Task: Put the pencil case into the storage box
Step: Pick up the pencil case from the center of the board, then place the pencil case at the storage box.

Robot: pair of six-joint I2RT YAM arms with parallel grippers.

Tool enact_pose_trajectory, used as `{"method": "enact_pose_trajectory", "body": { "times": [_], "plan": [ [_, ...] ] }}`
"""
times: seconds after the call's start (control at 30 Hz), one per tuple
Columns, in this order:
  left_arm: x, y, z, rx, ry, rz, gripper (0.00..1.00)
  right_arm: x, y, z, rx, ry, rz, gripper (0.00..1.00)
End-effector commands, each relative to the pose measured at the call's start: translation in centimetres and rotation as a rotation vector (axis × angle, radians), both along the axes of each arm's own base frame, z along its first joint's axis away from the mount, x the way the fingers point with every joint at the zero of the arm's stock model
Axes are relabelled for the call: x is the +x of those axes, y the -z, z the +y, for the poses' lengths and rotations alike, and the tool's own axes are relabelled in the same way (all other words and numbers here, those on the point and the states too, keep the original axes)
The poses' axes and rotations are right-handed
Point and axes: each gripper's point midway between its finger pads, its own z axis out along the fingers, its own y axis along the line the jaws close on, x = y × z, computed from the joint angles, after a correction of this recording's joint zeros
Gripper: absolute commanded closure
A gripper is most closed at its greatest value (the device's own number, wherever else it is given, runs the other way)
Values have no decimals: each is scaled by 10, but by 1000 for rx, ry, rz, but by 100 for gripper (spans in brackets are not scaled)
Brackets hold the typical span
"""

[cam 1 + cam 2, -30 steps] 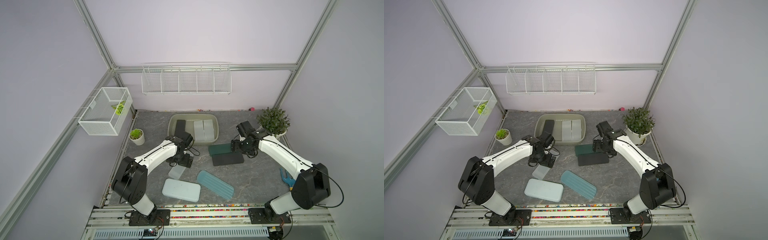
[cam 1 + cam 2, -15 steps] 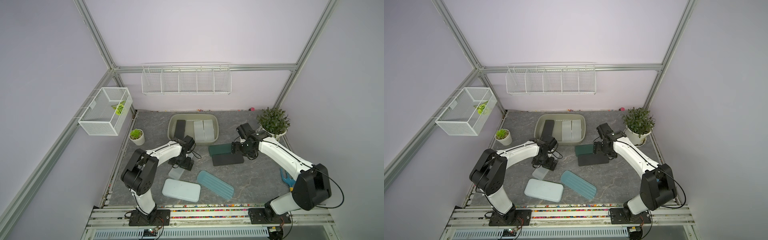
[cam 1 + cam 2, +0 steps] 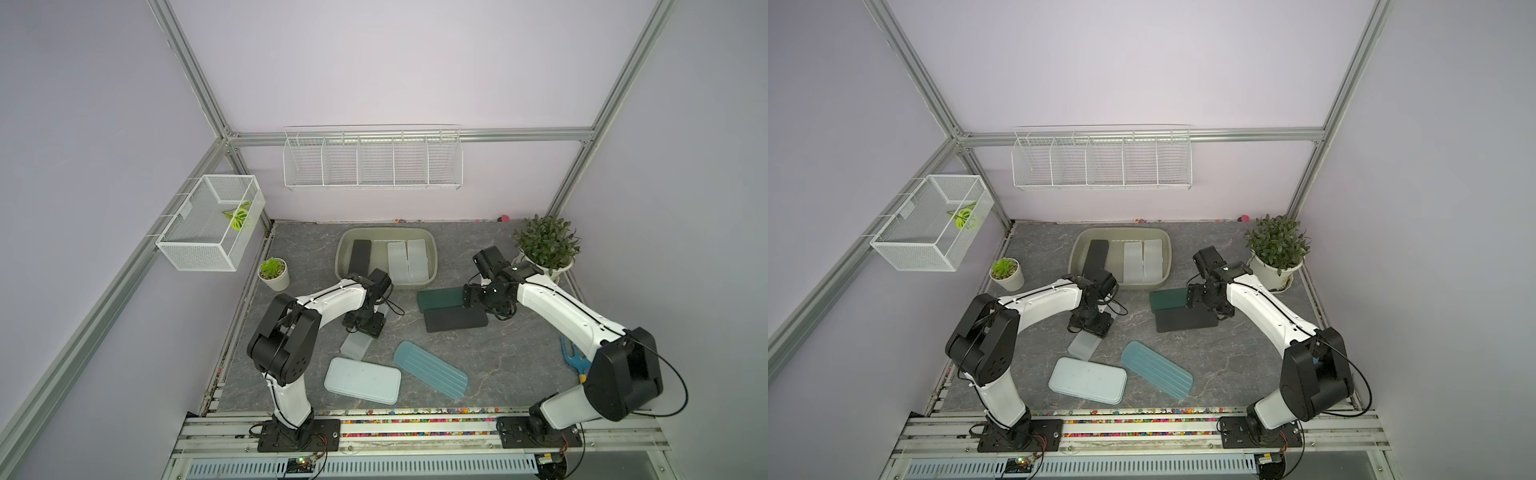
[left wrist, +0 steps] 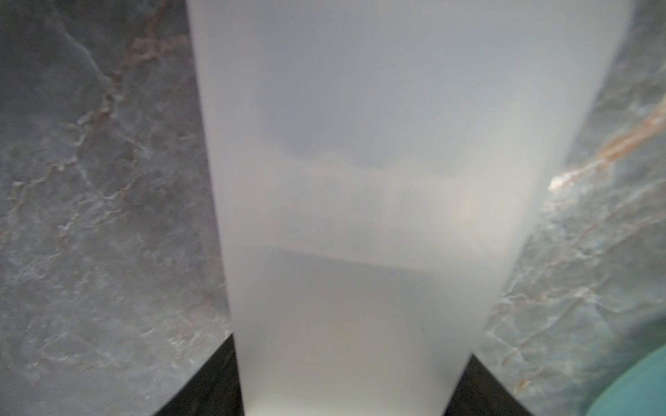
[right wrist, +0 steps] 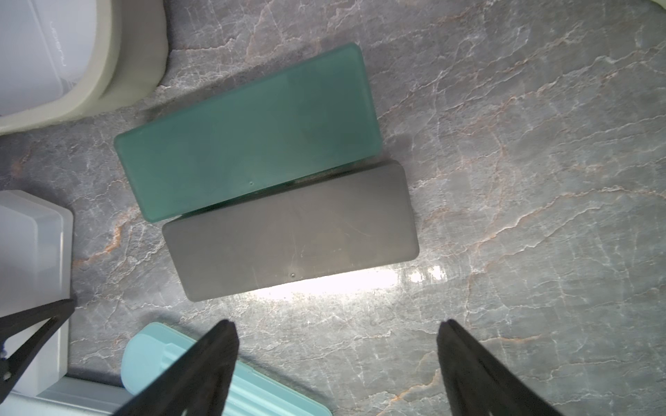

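Pencil case: I see the frosted pencil case (image 3: pixel 356 345) lying flat on the grey table (image 3: pixel 498 353), left of centre in both top views. It is tilted and sits below the storage box in the frame, outside it.
Left gripper: my left gripper (image 3: pixel 365 326) is down over the upper end of that case. In the left wrist view the case (image 4: pixel 360 180) fills the middle of the frame. A black finger (image 4: pixel 209 378) shows at each lower corner, right against its long sides. The view is soft, but they are pinching it.
Storage box: the storage box (image 3: pixel 386 229) sits at upper centre of the table. It holds a black case (image 3: pixel 359 257) on its left side and two frosted cases (image 3: pixel 397 262) side by side on its right.
Right gripper: my right gripper (image 5: pixel 337 324) is spread wide with nothing between the fingers. It hangs right of centre in the top views, over the right end of the dark green case.
Dark cases: the dark green case (image 5: pixel 245 133) and the dark grey case (image 5: pixel 288 230) lie with their long sides touching, below and right of the box.
Lower frame: a ribbed teal case (image 3: pixel 430 370) and a pale blue case (image 3: pixel 362 380) lie near the front edge.
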Motion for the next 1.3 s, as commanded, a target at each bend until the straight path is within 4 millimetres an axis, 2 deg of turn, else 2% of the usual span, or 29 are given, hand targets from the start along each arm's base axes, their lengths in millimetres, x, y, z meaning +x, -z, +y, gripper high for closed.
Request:
{"method": "enact_pose_trajectory", "body": {
  "times": [0.0,0.13,0.23,0.3,0.47,0.57,0.63,0.77,0.93,1.07,1.27],
  "plan": [
    [17,-32,-7,-15,9,-45,31,5,-2,-1,-2,5,-9,9],
    [46,-96,-22,-79,-15,-147,31,7,-5,0,-6,-6,-12,9],
    [69,-130,-31,-101,-35,-189,30,8,-5,1,-8,-9,-12,9],
    [89,-144,-36,-121,-59,-224,29,9,-5,2,-2,-10,-12,9],
    [154,-158,-42,-188,-159,-314,29,10,-7,3,3,-18,-11,9],
    [195,-156,-44,-213,-212,-373,29,9,-7,4,5,-22,-9,9],
    [216,-151,-46,-221,-239,-392,28,8,-8,4,8,-24,-10,9],
    [244,-132,-57,-243,-246,-414,28,8,-8,4,11,-23,-9,9],
    [262,-102,-68,-263,-250,-410,27,6,-7,4,14,-23,-3,9],
    [264,-75,-72,-257,-254,-371,26,6,-8,5,14,-26,-2,9],
    [269,-45,-67,-245,-274,-332,24,6,-8,4,10,-33,0,9]
  ]
}}
